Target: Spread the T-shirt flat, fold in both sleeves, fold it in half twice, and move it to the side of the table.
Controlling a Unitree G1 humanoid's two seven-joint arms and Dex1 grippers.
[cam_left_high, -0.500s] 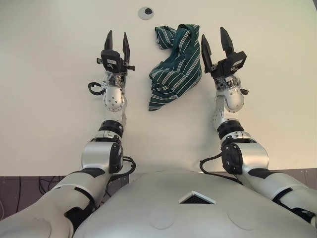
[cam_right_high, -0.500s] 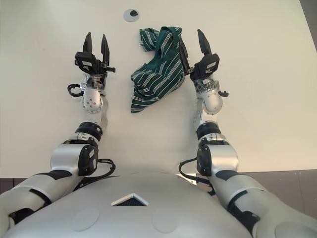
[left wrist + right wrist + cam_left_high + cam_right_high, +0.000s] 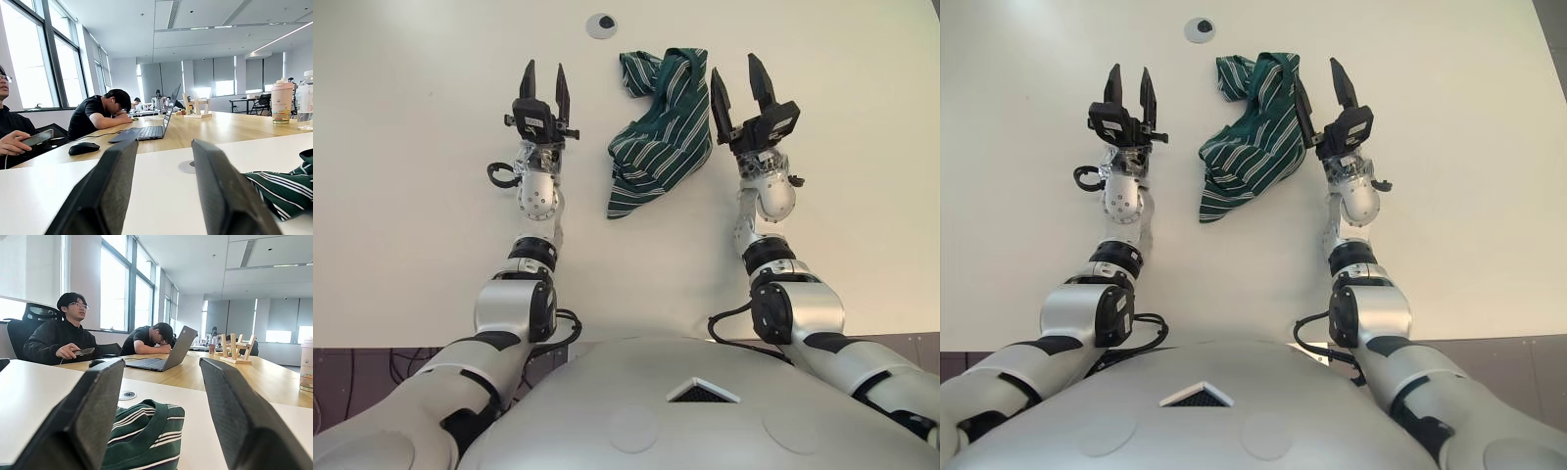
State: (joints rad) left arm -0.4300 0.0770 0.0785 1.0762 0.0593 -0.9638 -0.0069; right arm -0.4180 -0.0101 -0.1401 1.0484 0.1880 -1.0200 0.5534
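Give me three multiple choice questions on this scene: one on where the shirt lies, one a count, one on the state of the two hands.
1. Where does the crumpled green white-striped cloth T-shirt lie on the white table?
A. between the left hand and the right hand
B. left of both hands
C. hanging off the near edge

2. How many round grey discs lie beyond the shirt?
A. none
B. one
C. three

3. The hands are:
A. both open, gripping nothing
B. both shut on the shirt
C. left shut, right open

Answers:
1 A: the shirt lies between the two arms.
2 B: a single disc shows.
3 A: each hand's fingers stand apart.
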